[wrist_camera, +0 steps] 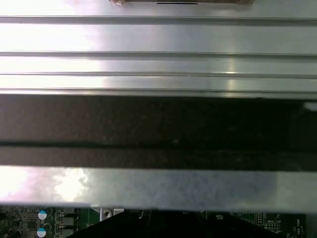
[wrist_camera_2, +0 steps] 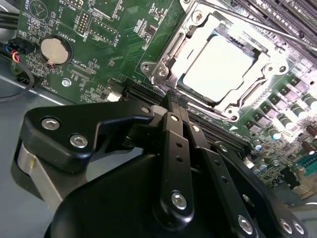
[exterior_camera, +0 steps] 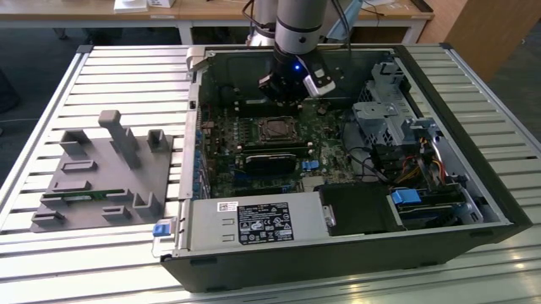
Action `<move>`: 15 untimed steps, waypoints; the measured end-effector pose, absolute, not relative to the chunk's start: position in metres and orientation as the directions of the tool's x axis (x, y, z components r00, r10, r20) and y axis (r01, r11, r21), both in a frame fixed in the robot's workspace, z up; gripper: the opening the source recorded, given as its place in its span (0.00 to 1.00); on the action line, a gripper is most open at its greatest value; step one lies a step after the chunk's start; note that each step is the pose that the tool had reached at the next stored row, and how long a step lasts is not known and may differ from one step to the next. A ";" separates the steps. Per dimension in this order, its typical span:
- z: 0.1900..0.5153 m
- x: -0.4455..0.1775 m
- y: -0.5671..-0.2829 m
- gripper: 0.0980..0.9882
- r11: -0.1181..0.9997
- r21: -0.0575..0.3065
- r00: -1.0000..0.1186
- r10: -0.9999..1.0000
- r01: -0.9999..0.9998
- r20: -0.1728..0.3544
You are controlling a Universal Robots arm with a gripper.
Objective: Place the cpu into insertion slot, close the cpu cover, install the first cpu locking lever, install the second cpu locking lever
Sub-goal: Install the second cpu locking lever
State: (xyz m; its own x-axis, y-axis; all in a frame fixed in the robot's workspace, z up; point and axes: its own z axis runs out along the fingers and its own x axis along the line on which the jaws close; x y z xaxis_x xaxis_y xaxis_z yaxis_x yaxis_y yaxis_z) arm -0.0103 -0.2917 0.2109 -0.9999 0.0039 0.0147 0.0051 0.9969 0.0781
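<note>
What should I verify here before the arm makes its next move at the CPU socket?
1. cpu seated in the insertion slot: ok, its pale top lies flat inside the socket.
2. cpu cover lowered: ok, the metal frame sits around the chip.
3. Both locking levers latched: cannot tell.
4. tool empty: ok, it is shut with nothing in it.
5. Tool placed by the socket: ok, in the second wrist view its tip is beside the socket's edge.
6. Tool off the green board: cannot tell.
</note>
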 end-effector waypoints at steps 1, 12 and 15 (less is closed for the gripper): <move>0.211 -0.010 -0.292 0.01 0.997 0.078 -1.000 0.004 0.005 0.015; 0.211 -0.010 -0.297 0.01 0.997 0.078 -1.000 0.004 0.005 0.015; 0.211 -0.010 -0.299 0.01 0.997 0.078 -1.000 0.004 0.005 0.015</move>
State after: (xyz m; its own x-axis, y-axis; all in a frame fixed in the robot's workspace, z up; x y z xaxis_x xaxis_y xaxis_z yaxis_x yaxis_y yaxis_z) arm -0.0103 -0.2990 0.2107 -0.9999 0.0041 0.0146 0.0052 0.9969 0.0782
